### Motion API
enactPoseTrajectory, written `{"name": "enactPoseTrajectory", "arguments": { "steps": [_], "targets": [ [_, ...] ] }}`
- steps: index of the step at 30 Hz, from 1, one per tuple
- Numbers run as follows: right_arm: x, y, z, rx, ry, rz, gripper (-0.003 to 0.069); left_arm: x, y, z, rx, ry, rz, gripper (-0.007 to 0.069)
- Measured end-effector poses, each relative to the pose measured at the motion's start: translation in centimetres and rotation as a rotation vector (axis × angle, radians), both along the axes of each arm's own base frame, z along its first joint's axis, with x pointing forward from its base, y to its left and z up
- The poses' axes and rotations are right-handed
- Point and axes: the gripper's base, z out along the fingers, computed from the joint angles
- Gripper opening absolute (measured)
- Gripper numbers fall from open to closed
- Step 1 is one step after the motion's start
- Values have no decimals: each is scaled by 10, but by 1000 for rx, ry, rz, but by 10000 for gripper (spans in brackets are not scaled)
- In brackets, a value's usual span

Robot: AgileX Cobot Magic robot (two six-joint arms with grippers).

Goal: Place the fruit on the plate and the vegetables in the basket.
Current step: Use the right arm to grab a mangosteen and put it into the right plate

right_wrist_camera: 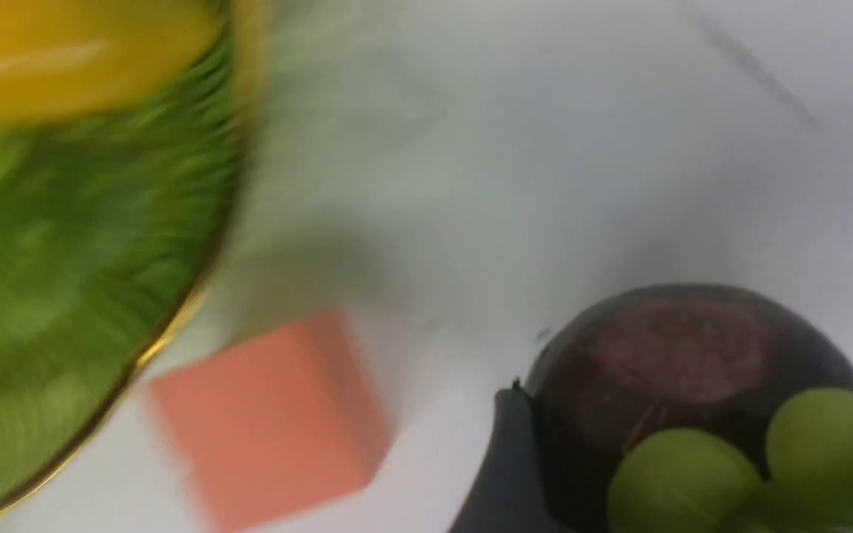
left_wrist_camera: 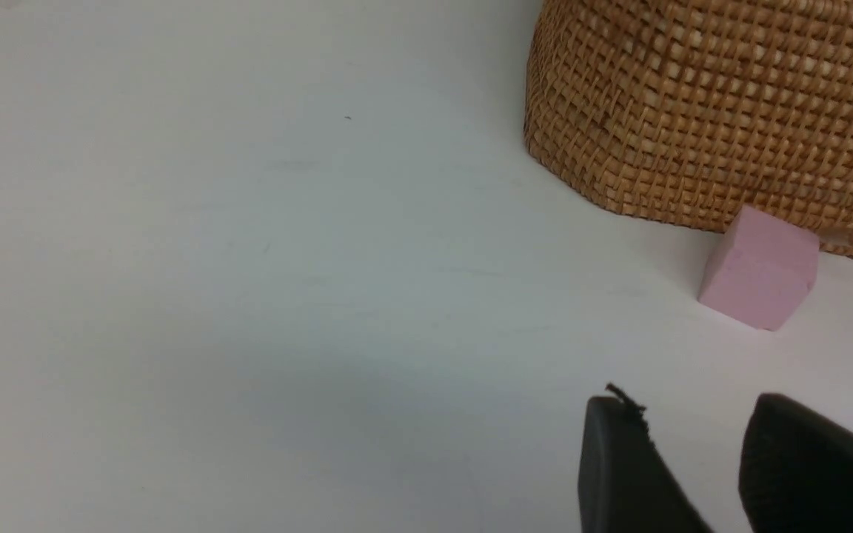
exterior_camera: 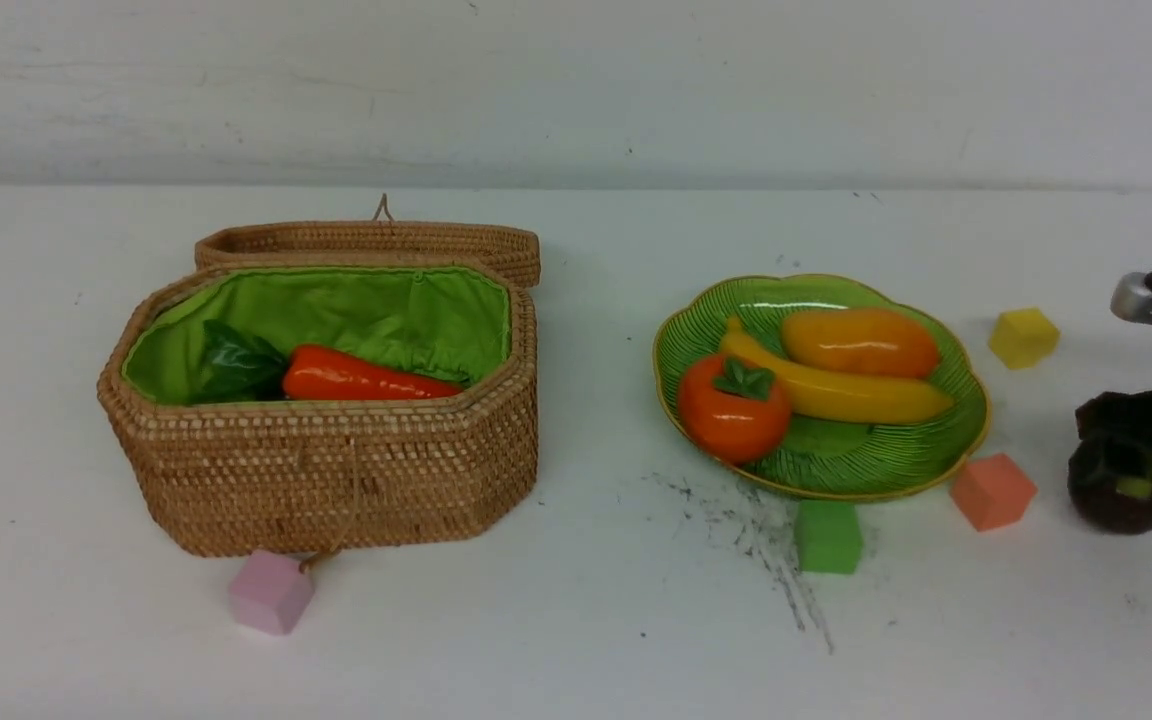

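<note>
A rough tan woven wicker basket point(exterior_camera: 336, 470) is lined with soft bright green cloth point(exterior_camera: 356, 315). A glossy sheen is seen on the ribbed green gold-rimmed plate point(exterior_camera: 896, 460), the orange-yellow mango point(exterior_camera: 861, 343) and the dark purple mangosteen point(right_wrist_camera: 686, 355). A matt, foam-like surface is shown by the pink cube point(left_wrist_camera: 760, 270). The white table point(exterior_camera: 576, 620) is smooth and matt.

My front camera looks forward over the basket point(exterior_camera: 336, 440). My left wrist camera sits close by that basket point(left_wrist_camera: 723, 111); my right wrist camera looks elsewhere.
</note>
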Motion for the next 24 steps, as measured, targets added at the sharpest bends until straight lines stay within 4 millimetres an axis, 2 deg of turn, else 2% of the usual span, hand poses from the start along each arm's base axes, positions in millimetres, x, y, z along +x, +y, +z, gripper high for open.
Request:
{"name": "enactPoseTrajectory", "arguments": {
  "steps": [4,5,6,8,10,11,12,13,15,19,24],
  "targets": [
    [6,30,49,-26,-169,175,561,0,0,0,0,0,0,239],
    [8,45,64,-20,-232,228,561,0,0,0,0,0,0,239],
    [9,58,74,-8,-273,270,561,0,0,0,0,0,0,239],
    [10,85,81,21,-316,360,561,0,0,0,0,0,0,239],
    [11,107,74,27,-313,450,561,0,0,0,0,0,0,239],
    [12,112,70,26,-305,471,561,0,0,0,0,0,0,239],
    [14,125,60,19,-285,528,561,0,0,0,0,0,0,239],
    [14,128,56,16,-278,545,561,0,0,0,0,0,0,239],
    [19,140,30,18,-214,594,561,0,0,0,0,0,0,239],
    [24,143,7,33,-149,579,561,0,0,0,0,0,0,239],
    [25,142,3,42,-129,547,561,0,0,0,0,0,0,239]
  ]
}}
